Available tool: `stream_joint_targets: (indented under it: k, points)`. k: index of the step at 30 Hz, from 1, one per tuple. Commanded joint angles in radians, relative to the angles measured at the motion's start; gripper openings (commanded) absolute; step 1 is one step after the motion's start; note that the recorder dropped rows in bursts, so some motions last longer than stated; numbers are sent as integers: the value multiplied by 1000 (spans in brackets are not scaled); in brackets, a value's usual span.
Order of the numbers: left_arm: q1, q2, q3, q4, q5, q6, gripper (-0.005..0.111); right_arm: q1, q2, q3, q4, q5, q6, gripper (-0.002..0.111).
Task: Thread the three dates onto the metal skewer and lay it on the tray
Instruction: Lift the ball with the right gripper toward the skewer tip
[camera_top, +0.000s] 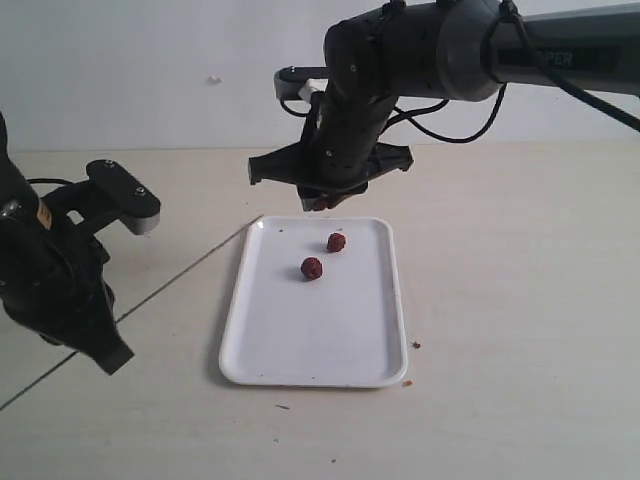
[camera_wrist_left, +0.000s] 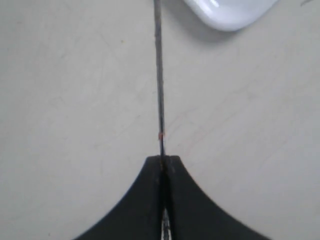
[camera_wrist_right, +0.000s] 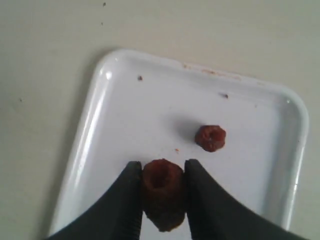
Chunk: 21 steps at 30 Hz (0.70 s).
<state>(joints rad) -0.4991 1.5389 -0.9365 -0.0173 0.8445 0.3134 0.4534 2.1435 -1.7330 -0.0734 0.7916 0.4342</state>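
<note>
My right gripper (camera_top: 318, 200) hangs over the far end of the white tray (camera_top: 300, 345), shut on one dark red date (camera_wrist_right: 161, 192), its fingertips (camera_wrist_right: 131, 172) pressing the date's two sides. Two more dates (camera_top: 336, 242) (camera_top: 312, 268) lie loose on the tray; the right wrist view shows only one of them (camera_wrist_right: 210, 137). My left gripper (camera_wrist_left: 162, 159) is shut on the thin metal skewer (camera_wrist_left: 160, 85), which points toward a tray corner (camera_wrist_left: 230, 12). In the exterior view the left gripper (camera_top: 112, 350) sits low, left of the tray, and the skewer shows as a thin line (camera_top: 190, 268).
Small brown crumbs (camera_top: 415, 345) lie on the table by the tray's near right corner, and specks (camera_wrist_right: 140, 77) dot the tray. The light table spreads right of the tray. A white wall (camera_top: 150, 70) stands behind.
</note>
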Motion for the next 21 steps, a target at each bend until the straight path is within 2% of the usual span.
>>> stream_joint_targets:
  k: [1,3,9,15,21]
  points:
    - [2,-3,3,-126,-126,-7,0,-2,-12,-9,2,-100,80,28]
    - [2,-3,3,-179,-127,-7,0,-2,-12,-9,16,-152,89,28]
    - [2,15,3,-181,-136,-17,0,-22,-18,-10,51,-269,153,28]
    - [2,103,3,-189,-362,-61,0,-93,-48,-10,167,-274,138,28]
    - [2,149,3,-241,-453,-61,0,-96,-47,-10,181,-328,134,28]
